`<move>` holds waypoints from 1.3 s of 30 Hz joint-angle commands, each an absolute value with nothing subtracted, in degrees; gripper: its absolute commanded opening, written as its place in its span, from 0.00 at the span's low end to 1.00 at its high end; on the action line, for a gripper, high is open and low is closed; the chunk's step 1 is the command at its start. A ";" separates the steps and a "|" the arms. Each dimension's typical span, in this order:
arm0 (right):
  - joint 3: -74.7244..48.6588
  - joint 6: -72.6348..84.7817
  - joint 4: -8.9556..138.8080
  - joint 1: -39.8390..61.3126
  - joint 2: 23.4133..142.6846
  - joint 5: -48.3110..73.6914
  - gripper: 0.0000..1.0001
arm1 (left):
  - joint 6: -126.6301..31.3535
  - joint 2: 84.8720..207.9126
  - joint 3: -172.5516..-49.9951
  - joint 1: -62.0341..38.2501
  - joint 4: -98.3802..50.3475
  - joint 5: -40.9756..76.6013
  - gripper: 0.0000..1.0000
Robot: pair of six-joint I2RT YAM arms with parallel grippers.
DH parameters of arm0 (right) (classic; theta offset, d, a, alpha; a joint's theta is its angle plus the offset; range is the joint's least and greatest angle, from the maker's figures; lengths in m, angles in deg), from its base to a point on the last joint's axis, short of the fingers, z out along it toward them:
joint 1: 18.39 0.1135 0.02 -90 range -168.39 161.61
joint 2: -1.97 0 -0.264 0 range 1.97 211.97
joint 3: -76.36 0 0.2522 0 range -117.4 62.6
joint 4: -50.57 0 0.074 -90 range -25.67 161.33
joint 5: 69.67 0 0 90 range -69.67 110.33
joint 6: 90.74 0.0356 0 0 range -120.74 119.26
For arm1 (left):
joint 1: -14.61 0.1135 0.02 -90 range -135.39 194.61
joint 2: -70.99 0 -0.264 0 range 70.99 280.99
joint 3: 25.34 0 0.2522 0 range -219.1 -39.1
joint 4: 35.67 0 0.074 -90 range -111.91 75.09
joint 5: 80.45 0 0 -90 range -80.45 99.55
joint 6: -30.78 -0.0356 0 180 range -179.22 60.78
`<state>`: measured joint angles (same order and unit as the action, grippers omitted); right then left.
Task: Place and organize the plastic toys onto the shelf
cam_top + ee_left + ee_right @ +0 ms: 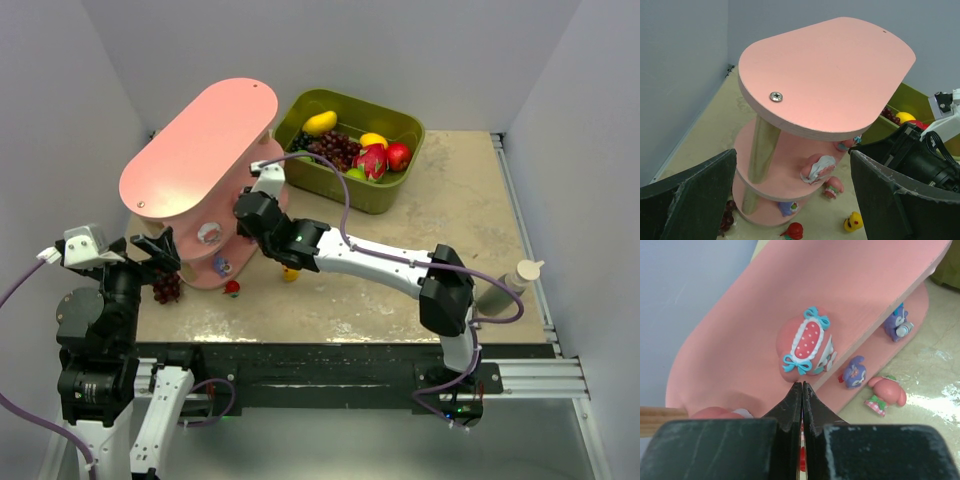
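Two arms flank the pink shelf (200,150); right gripper (801,385), stretched forward, is pinched shut just in front of a pink figurine (805,342); left gripper (158,250) hovers alongside, jaws spread wide.

Upright pink three-tier shelf (200,148), tiny toys (818,167) on tiers

The left arm (100,300) stands folded upright over its base, and the left gripper (792,155) has its fingers spread wide. The right arm (370,262) stretches low toward the left; the right gripper (801,386) has its fingers pressed together.
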<state>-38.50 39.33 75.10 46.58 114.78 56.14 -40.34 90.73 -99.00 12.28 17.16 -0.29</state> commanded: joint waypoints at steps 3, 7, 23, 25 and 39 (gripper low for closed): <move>-43.65 38.72 74.52 46.65 115.43 56.28 0.01 | -41.29 90.50 -99.04 12.50 16.58 -0.91 1.00; -45.06 38.46 75.05 46.56 116.49 55.93 0.01 | -41.38 90.76 -99.05 12.50 16.41 -0.91 0.99; -41.56 37.05 72.07 46.47 112.73 54.26 0.05 | -41.29 90.50 -98.87 12.50 16.50 -1.00 1.00; -39.80 36.79 70.40 46.56 111.05 54.08 0.12 | -41.20 90.58 -98.87 12.50 16.58 -1.00 1.00; -7.03 38.71 66.11 41.12 92.76 46.19 0.68 | -40.94 89.53 -98.35 12.50 17.37 0.15 0.99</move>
<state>-15.90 36.78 68.80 45.25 93.82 51.75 -40.34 90.36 -98.98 12.28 17.20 -0.49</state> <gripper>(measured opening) 0.636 0.994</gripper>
